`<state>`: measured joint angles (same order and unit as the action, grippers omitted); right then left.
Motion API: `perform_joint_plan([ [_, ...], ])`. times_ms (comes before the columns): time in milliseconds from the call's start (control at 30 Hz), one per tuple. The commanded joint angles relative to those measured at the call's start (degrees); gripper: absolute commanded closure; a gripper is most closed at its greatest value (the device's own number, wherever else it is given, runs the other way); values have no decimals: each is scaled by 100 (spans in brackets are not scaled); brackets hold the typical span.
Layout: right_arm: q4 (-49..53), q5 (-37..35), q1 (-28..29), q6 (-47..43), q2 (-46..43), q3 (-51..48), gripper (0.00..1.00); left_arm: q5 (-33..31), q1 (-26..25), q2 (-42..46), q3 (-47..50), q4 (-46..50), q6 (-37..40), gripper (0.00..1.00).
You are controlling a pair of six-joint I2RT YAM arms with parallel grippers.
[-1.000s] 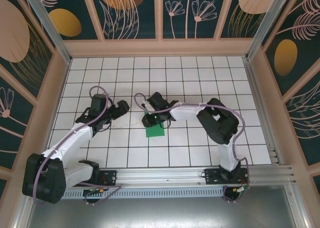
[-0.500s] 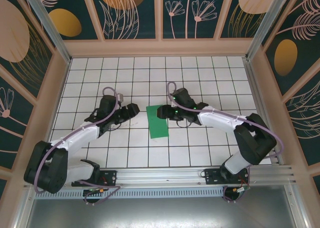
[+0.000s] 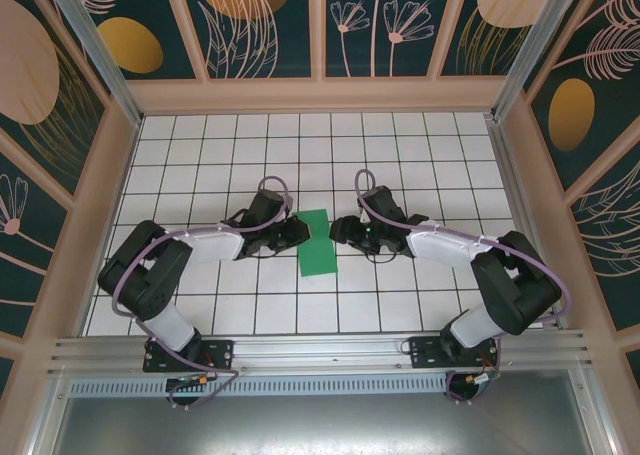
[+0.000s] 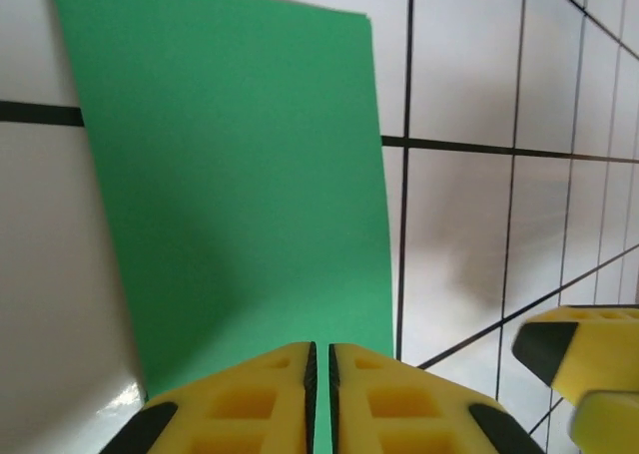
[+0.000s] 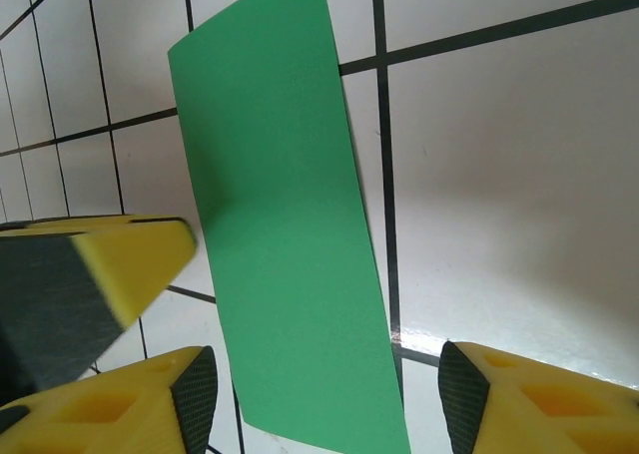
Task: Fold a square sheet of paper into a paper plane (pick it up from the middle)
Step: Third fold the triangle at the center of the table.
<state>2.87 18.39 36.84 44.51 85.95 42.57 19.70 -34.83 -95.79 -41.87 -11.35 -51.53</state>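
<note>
The square sheet of paper [image 3: 318,241] is bright green and lies flat on the white grid as a narrow upright rectangle. My left gripper [image 3: 298,231] sits at its left edge. In the left wrist view the left gripper [image 4: 319,348] has its yellow fingers shut over the near edge of the paper [image 4: 240,175], with only a sliver of green between them. My right gripper [image 3: 340,232] is at the right edge. The right wrist view shows the right gripper [image 5: 329,399] open, its pads apart on either side of the paper [image 5: 290,264], gripping nothing.
A yellow finger of the left gripper [image 5: 100,264] shows beside the paper in the right wrist view, and the right gripper's fingers [image 4: 584,359] appear at the lower right of the left wrist view. Patterned walls [image 3: 320,35] enclose the tiled table [image 3: 300,145].
The left arm swung right to the paper's left edge and its gripper closed. The right gripper opened and slid back to the right edge. The paper now lies longer than a second ago.
</note>
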Motion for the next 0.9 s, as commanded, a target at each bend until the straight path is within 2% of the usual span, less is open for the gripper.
perform_joint_plan([
  [0, -65, 207, 14, 111, -7, -98, 39, -299, -68, -201, -148, 51, 87, 87],
  [367, 309, 214, 372, 101, 387, 96, 45, -951, -106, -542, 191, 317, 170, 96],
  [867, 628, 209, 775, -108, 970, 532, 51, -977, -103, -694, 313, 310, 91, 98],
])
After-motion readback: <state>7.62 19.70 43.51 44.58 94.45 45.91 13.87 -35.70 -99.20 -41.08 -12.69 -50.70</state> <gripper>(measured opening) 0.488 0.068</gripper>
